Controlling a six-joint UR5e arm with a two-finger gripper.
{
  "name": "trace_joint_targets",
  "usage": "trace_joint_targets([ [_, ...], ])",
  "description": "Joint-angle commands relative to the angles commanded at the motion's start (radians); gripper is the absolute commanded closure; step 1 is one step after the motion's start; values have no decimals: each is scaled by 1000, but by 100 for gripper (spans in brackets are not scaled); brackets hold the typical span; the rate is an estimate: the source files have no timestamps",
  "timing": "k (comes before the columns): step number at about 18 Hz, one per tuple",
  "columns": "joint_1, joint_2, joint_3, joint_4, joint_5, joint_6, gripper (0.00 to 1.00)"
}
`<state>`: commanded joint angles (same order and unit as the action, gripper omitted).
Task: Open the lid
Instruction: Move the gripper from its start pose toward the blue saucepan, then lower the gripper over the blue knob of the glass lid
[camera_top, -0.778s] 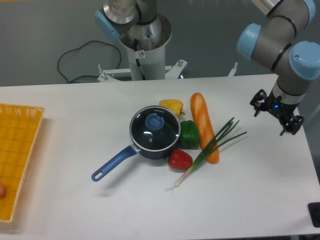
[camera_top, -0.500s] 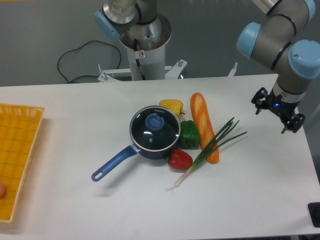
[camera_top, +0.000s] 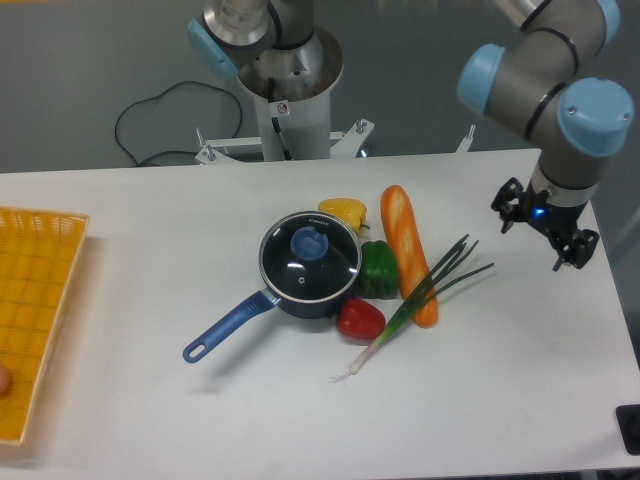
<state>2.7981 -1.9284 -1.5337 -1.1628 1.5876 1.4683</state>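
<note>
The lid (camera_top: 310, 258) is a round glass disc with a thin metal rim and a light-blue knob (camera_top: 308, 242). It lies flat on the dark blue saucepan (camera_top: 300, 295), whose long handle (camera_top: 228, 326) points to the front left. My gripper (camera_top: 540, 232) hangs open and empty above the table's right side, far to the right of the lid.
Around the pan lie a yellow pepper (camera_top: 343, 212), a green pepper (camera_top: 378, 269), a red pepper (camera_top: 360, 319), a baguette (camera_top: 407, 251) and a spring onion (camera_top: 420, 296). A yellow basket (camera_top: 30, 320) stands at the left edge. The robot base (camera_top: 290, 90) stands at the back.
My gripper has shifted a little to the left, toward the vegetables. The lid and pan have not moved.
</note>
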Motion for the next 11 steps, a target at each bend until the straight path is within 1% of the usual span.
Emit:
trace_joint_targets([
  [1, -9, 20, -32, -1, -5, -5, 0],
  [3, -9, 83, -110, 2, -11, -20, 0],
  [5, -11, 129, -160, 2, -12, -29, 0],
  [6, -11, 150, -178, 3, -12, -31, 0],
  [8, -17, 175, -200, 2, -15, -29, 0],
  [11, -64, 212, -232, -2, -29, -51, 0],
])
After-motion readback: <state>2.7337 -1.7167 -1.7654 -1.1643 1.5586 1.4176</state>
